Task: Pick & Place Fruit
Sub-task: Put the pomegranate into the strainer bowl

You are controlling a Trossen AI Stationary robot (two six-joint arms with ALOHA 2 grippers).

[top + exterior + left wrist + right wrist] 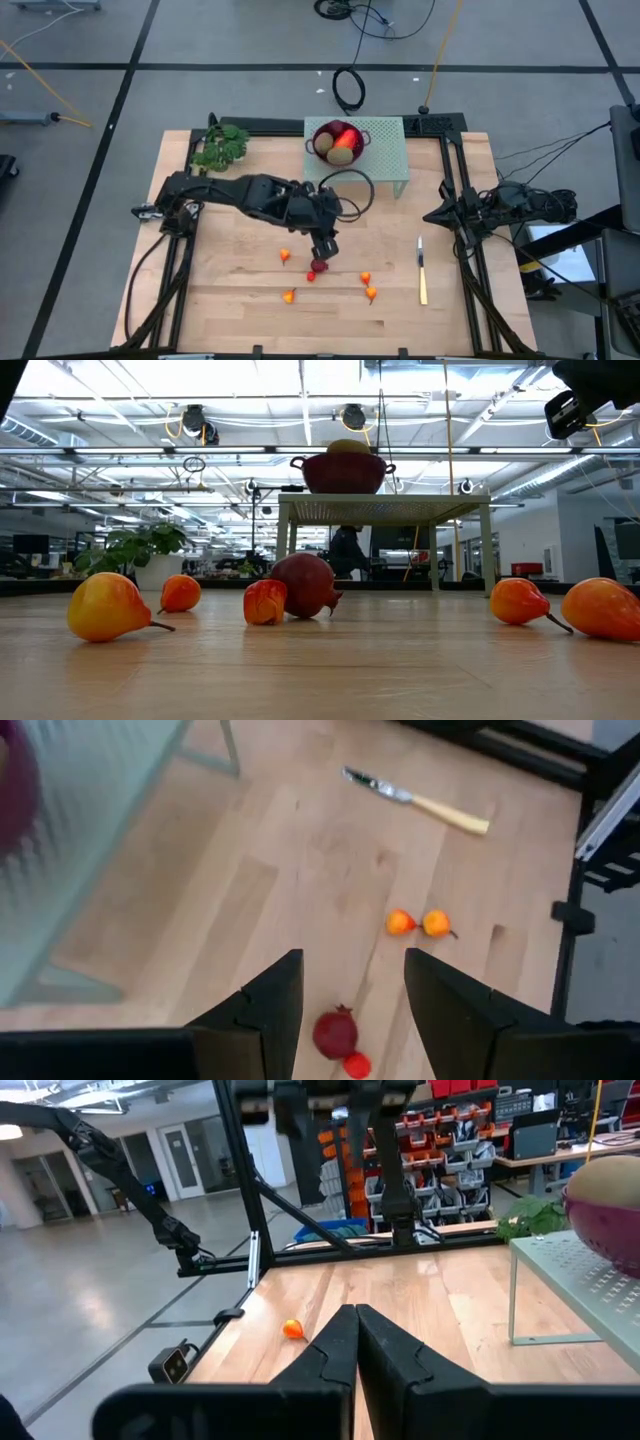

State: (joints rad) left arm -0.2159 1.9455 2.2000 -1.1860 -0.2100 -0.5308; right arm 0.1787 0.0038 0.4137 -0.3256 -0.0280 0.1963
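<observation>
I see a dark red ball of fruit (319, 266) lying on the wooden surface (240, 310), near its middle, with a tiny red piece (310, 276) touching or just beside it. In the left wrist view the dark red ball (335, 1031) sits on the wood below the gap between the two dark fingers (272, 1000), not touched by either.

My left end effector (324, 248) hangs high above this ball, its fingers parted about halfway and holding nothing. The left arm reaches in from the left edge of the surface.

Four small orange-red pieces lie around it: one (285, 256) just to the left, one (290, 296) nearer the front edge, and a pair (365, 278) (371, 293) to the right. From table height the dark red ball (308, 584) rests with the tiny red piece (264, 602) against it, orange pieces on both sides.

At the back of the surface a pale green perforated stand (385, 160) carries a dark red colander bowl (363, 135). In the bowl lie two brownish-green ovals (325, 145) (342, 155) and a longish orange-red piece (346, 135).

A leafy green sprig (220, 147) lies at the back left. A slim knife with a yellowish handle (422, 272) lies on the right side.

My right end effector (355, 1342) waits at the right edge of the surface, well apart from the fruit, fingers pressed together and empty.
</observation>
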